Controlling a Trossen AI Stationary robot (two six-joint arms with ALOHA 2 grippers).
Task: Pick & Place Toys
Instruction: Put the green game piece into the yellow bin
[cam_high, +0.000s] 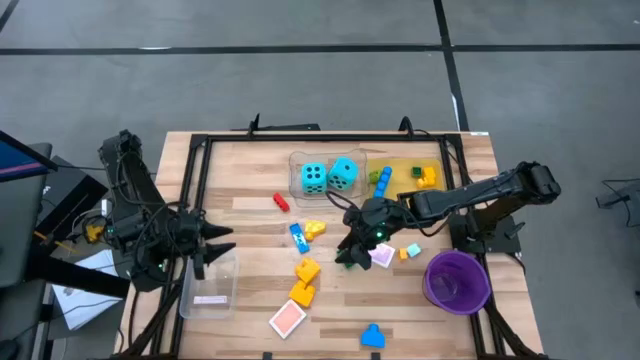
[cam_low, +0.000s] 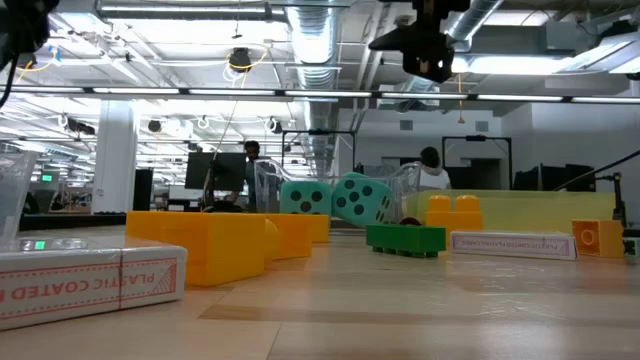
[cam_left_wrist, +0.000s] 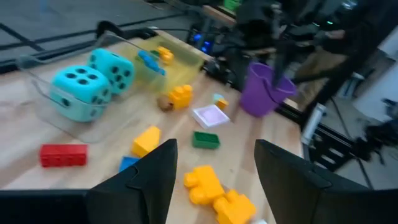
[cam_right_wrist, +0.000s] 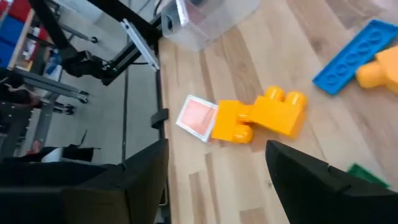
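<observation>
Two turquoise dice (cam_high: 328, 177) lie in a clear tray at the far middle; they also show in the left wrist view (cam_left_wrist: 93, 81). Loose bricks lie on the table: red (cam_high: 281, 202), blue (cam_high: 298, 237), yellow (cam_high: 315, 229) and two orange-yellow ones (cam_high: 304, 282), which also show in the right wrist view (cam_right_wrist: 261, 115). A pink tile (cam_high: 287, 319) lies near the front. A green brick (cam_left_wrist: 206, 139) lies beside a pale pink tile (cam_high: 382, 256). My right gripper (cam_high: 352, 252) hangs open and empty above the table's middle. My left gripper (cam_high: 215, 245) is open and empty at the left.
A purple bowl (cam_high: 457, 280) stands at the right front. A yellow tray (cam_high: 405, 165) with several bricks sits at the far right. A clear tray (cam_high: 208, 282) lies under my left gripper. A blue brick (cam_high: 372, 336) lies at the front edge. A black frame (cam_high: 190, 180) rims the table.
</observation>
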